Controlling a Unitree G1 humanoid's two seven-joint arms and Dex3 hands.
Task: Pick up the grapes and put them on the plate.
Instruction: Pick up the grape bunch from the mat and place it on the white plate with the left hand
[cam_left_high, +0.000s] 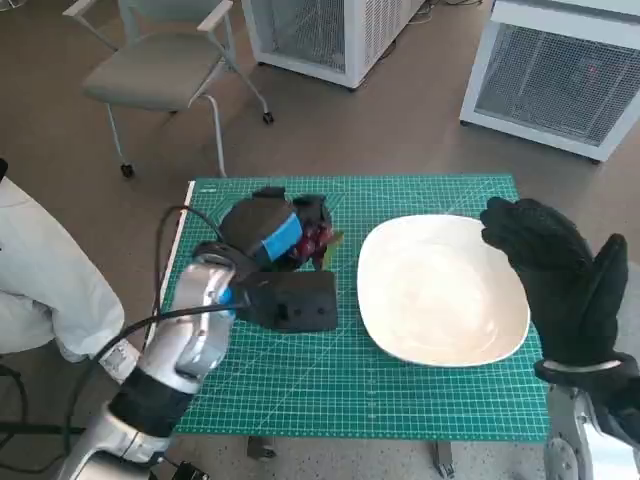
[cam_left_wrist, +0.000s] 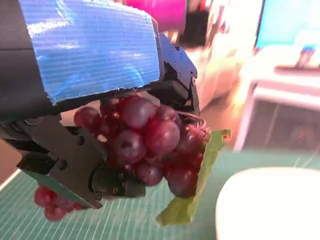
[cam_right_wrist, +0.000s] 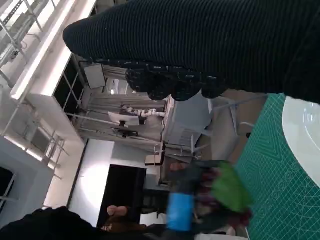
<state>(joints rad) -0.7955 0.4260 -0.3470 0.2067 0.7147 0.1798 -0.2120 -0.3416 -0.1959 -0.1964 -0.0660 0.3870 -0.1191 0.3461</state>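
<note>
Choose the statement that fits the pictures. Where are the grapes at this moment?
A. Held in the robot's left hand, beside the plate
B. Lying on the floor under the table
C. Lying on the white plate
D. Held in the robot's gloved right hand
A: the left hand grips the grapes, while the plate beside it holds no fruit and the right hand holds nothing.

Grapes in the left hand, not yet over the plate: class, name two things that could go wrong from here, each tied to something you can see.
1. The left hand grips only the top of the grapes; a few hang loose below the fingers and may drop onto the green mat on the way.
2. The right hand hangs over the far edge of the plate. It may bump the plate or crowd the spot where the grapes should land.
</note>
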